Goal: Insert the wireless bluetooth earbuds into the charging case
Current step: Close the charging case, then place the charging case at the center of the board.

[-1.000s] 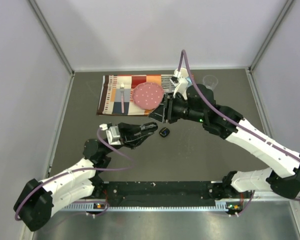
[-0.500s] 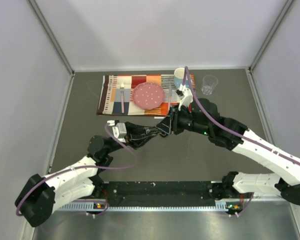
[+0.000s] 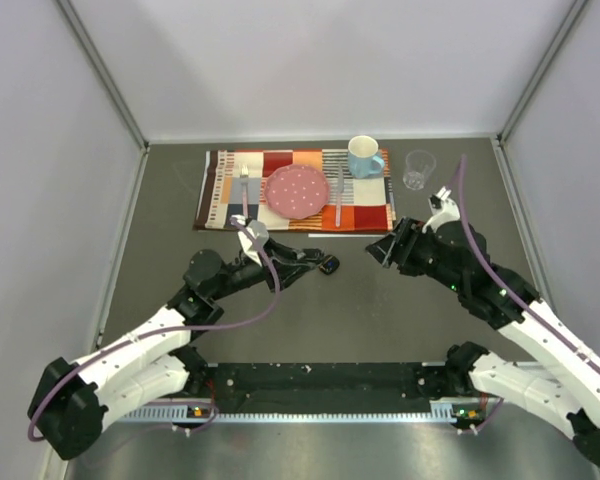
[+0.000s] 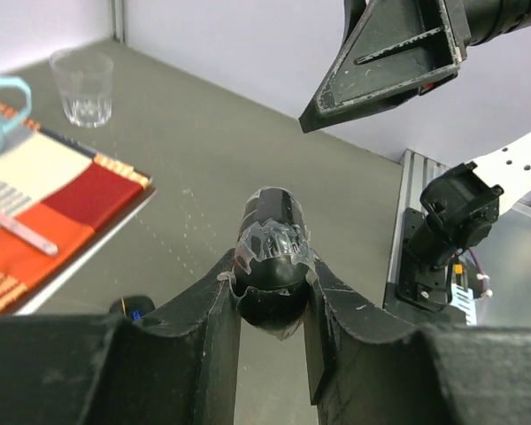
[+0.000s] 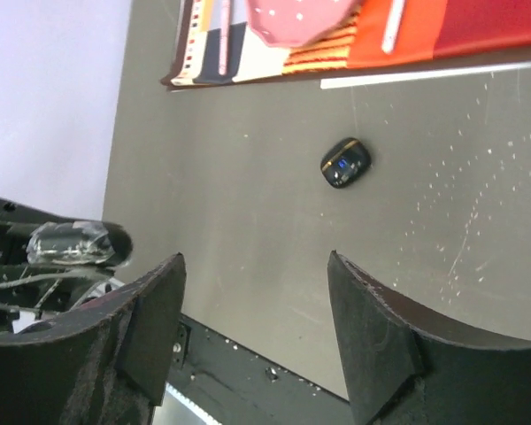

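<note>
Your left gripper is clenched on a black oval case. The case sits end-on between the two fingers, with a crinkled clear film stuck across its upper face. No writing shows on the film or the shell.

Just beside that gripper's tip, a second black oval case lies flat on the grey table, apart from the fingers. It carries a small blue mark on top, too small for you to read. You cannot make out the earbuds themselves in any view, so you cannot tell whether they sit inside either case.

Further back lies a striped patchwork placemat. On it, from left to right, are a fork, a pink dotted plate, a knife and a pale blue mug. A clear glass stands on the table just right of the mat.

Your right gripper is released. Its fingers are partly open over bare table with nothing between them, well apart from both cases.
</note>
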Available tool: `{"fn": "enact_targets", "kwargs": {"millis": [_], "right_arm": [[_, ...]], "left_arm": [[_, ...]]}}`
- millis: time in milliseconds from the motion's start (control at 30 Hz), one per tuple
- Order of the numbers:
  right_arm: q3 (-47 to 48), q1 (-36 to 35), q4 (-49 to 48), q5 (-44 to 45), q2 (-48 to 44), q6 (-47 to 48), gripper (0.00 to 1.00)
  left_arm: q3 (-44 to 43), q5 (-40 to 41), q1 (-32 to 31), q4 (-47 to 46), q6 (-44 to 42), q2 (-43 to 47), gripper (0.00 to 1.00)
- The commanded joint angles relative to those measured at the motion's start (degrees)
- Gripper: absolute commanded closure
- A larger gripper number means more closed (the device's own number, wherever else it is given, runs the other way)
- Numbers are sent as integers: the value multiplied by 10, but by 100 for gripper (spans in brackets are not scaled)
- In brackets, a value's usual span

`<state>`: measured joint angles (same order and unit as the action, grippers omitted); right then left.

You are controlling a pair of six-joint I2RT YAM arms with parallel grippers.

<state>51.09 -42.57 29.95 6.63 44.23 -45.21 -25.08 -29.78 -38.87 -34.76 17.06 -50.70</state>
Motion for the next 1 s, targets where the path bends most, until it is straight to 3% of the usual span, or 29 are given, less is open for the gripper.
{"fn": "enact_targets", "kwargs": {"millis": [0,100,233,400,533,700,967], "right_arm": [[-25,72,-2,-131,8,-34,25],[-26,93,-2,-170,24,-42,17],[-20,93,-2,-160,18,-52,14],[-31,93,-1,-163,-3,-59,8],[-51,93,-2,-170,-8,-78,6],[-53,93,-2,-175,-8,-73,6],[-63,93,-1,-173,-10,-75,6]], "left_arm": [[-20,24,3,64,74,12,100],[-17,29,4,69,118,7,100],[-13,8,8,68,152,-10,100],[-32,42,8,110,214,-71,100],[-71,46,8,141,243,-155,100],[-123,32,-1,107,273,-284,100],[-147,41,-21,166,265,-358,100]]}}
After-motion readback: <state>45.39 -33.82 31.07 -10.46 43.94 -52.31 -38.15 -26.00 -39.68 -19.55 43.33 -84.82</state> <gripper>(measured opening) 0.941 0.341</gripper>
